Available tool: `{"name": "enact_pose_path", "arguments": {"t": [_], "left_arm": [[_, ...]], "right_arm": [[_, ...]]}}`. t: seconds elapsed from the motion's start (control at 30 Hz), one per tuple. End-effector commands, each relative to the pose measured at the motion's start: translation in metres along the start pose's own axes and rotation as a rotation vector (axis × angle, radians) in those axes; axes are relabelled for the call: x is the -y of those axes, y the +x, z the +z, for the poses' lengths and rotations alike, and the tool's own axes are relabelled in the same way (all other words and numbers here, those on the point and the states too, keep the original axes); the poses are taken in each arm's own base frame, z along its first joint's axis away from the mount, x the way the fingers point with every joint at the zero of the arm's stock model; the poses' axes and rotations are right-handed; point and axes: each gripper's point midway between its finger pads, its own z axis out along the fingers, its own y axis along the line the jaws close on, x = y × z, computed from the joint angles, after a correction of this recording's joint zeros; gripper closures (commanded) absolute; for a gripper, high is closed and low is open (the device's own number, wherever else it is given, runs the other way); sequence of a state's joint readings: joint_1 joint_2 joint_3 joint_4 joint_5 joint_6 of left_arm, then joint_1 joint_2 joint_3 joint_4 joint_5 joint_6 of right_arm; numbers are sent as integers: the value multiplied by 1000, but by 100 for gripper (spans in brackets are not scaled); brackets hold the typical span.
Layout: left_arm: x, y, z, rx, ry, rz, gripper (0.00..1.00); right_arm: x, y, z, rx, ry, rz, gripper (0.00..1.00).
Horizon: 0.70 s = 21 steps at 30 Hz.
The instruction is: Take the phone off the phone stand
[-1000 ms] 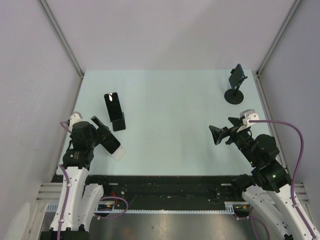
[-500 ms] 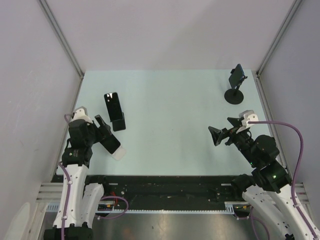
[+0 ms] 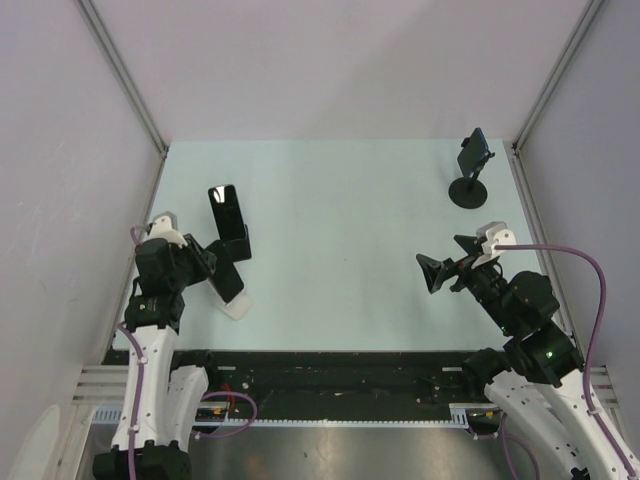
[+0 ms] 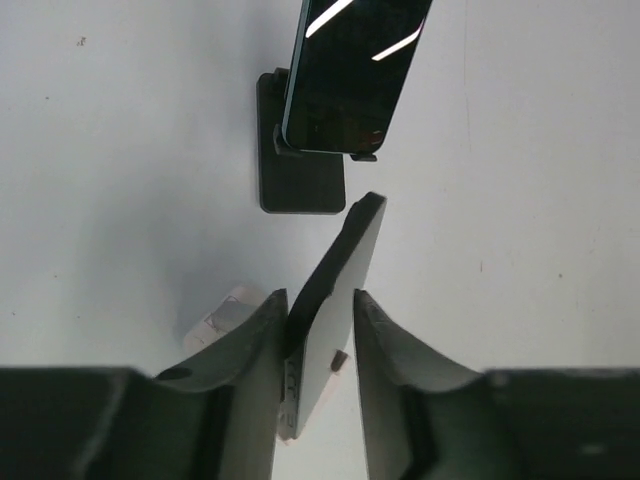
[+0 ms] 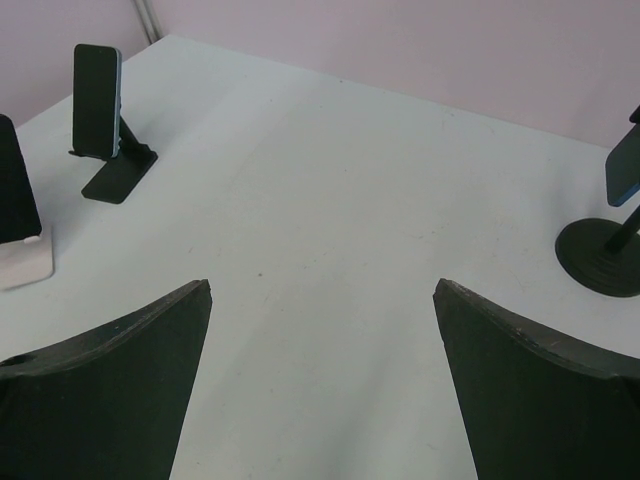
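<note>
**Top external.** Left tool is clamped on the phone, which is held at a slant. The phone's lower end is at the white stand, near the front-left of the surface. Cannot tell from here whether that end has cleared the stand. Right tool is spread wide, holds nothing, and is well apart from the work.
Risk (judgement): if the lower edge is seated, a sideways pull would drag or tip the white stand with it.

**Left wrist.**
- Both fingers pinch the phone edge-on across its flat faces. Its far end sticks out well past the fingertips.
- The white stand shows just beside the left finger, lower left.
- Risk (judgement): the hold is near one end, so the phone could pivot or slide between the fingers during the lift.
- Straight ahead, near the phone's free tip, a second phone leans on a black stand.
- This is the main obstruction. Any forward travel would strike it and could topple it.
- Up and back looks the safer way out.

**Right wrist.**
- Its fingers are far apart and empty.
- The second phone and black stand are at far left, with the white stand at the left margin.
- A third phone on a round-foot stand is at the right, well apart from the left arm's work, so no hindrance.
</note>
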<state>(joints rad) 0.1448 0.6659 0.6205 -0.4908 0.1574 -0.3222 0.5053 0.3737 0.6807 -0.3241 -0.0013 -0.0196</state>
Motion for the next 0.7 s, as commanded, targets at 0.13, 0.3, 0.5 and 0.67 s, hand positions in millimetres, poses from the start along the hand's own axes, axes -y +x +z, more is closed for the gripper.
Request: {"name": "enact_pose_path", "arguments": {"t": [0.13,0.3,0.5,0.67], "left_arm": [[12,-7,-5,50,75,22,93],[20,-12,-10,70,114,28,100],[49,-24,-24,78,233,-19,100],[79,-32,-39,69,335,-118,100]], "right_arm": [[-12,-8,1,31,-68,-18,0],[-28,-10,1,37,-160,-20,0],[-61,-10,10,-3,-343,13,0],[-94,-9,20,-59,-507,135,0]]}}
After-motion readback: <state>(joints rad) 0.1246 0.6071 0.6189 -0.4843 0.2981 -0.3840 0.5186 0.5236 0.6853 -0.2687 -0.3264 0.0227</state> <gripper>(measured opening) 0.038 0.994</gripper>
